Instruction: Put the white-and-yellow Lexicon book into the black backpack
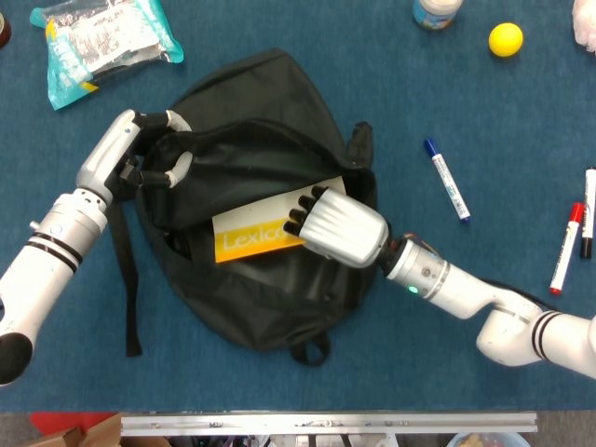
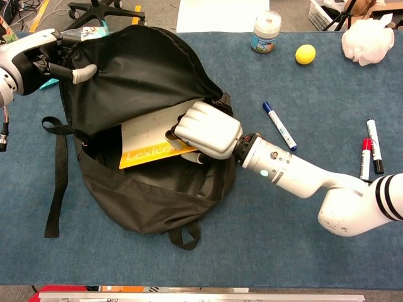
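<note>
Inside the backpack (image 1: 270, 289) mouth, half-hidden Lexicon book (image 1: 251, 235) in right hand's (image 1: 340, 233) clasp.

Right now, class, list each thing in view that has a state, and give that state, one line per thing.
Backpack: open, flap lifted.
Book: partly inside the backpack, yellow edge showing.
Left hand: grips the flap's edge.
Right hand: holds the book at the opening.
Blue marker: capped, lying flat.
Red marker: capped, lying flat.
Black marker: capped, lying flat.
Jar: upright, lid on.
</note>
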Action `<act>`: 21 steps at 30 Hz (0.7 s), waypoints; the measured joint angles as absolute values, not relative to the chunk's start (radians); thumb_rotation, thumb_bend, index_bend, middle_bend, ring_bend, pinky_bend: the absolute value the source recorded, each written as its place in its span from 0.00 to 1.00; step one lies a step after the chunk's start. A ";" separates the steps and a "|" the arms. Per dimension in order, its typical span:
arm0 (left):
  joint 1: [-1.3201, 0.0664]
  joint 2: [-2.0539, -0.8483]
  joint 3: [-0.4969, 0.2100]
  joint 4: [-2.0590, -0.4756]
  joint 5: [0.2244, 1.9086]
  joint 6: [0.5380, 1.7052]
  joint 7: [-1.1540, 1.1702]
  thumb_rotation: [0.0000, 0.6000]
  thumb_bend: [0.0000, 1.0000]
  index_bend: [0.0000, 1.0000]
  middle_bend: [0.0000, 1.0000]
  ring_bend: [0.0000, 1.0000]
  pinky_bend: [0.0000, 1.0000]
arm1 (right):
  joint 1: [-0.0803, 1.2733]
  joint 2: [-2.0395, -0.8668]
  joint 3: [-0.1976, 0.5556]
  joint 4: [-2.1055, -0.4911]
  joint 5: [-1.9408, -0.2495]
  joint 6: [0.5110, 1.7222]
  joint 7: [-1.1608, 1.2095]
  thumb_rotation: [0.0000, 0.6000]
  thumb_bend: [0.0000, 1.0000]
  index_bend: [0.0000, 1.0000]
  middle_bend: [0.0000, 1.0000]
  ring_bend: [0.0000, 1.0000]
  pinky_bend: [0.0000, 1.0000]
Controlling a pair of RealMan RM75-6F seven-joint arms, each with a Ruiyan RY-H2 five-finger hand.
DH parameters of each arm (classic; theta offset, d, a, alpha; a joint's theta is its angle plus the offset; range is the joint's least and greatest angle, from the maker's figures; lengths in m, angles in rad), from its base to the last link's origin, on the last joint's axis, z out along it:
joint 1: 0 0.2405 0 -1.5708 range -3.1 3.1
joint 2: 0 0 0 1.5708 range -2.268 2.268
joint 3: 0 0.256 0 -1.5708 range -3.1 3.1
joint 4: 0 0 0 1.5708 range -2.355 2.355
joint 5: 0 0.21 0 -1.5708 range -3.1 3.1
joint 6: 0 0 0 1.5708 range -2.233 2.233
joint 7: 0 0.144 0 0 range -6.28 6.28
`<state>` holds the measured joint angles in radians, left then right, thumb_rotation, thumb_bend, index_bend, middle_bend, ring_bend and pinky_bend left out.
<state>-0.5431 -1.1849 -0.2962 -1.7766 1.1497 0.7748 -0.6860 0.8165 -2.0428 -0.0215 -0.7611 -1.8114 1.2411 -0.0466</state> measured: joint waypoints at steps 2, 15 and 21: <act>-0.544 -1.185 -0.295 -1.776 1.149 0.775 -0.686 1.00 0.45 0.75 0.67 0.65 0.76 | 0.816 -2.047 -0.016 -0.757 -1.802 1.236 -0.046 1.00 0.50 0.81 0.71 0.62 0.71; -0.546 -1.181 -0.288 -1.773 1.148 0.768 -0.694 1.00 0.45 0.72 0.66 0.65 0.76 | 0.805 -2.026 -0.025 -0.847 -1.776 1.211 -0.046 1.00 0.48 0.45 0.40 0.39 0.54; -0.550 -1.185 -0.284 -1.764 1.151 0.760 -0.703 1.00 0.45 0.70 0.65 0.64 0.75 | 0.789 -1.975 -0.029 -0.953 -1.763 1.202 -0.093 1.00 0.49 0.19 0.29 0.24 0.38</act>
<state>-0.5496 -1.1850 -0.2844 -1.7641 1.1508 0.7605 -0.7026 0.7890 -1.9754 -0.0294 -0.9533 -1.7632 1.2018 -0.0929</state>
